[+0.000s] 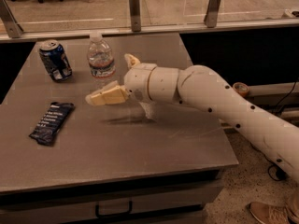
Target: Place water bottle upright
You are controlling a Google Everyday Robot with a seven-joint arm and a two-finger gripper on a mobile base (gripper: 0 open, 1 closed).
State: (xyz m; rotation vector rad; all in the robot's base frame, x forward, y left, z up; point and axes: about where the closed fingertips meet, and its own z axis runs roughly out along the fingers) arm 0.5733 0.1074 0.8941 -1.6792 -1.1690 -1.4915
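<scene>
The water bottle (100, 57) is a clear ribbed bottle with a white cap and a pale label band. It stands upright on the grey table (140, 148), towards the back, right of the blue soda can (55, 60). My gripper (109, 78) is open and empty, just to the right of and in front of the bottle. Its near cream finger (106, 96) points left in front of the bottle's base, and its far finger (131, 60) sticks up to the bottle's right. Neither finger appears to touch the bottle.
A dark snack packet (51, 122) lies flat at the table's left. A glass railing with metal posts (134, 8) runs behind the table. The table's right edge drops to the floor, where a shoe (273, 213) shows at the lower right.
</scene>
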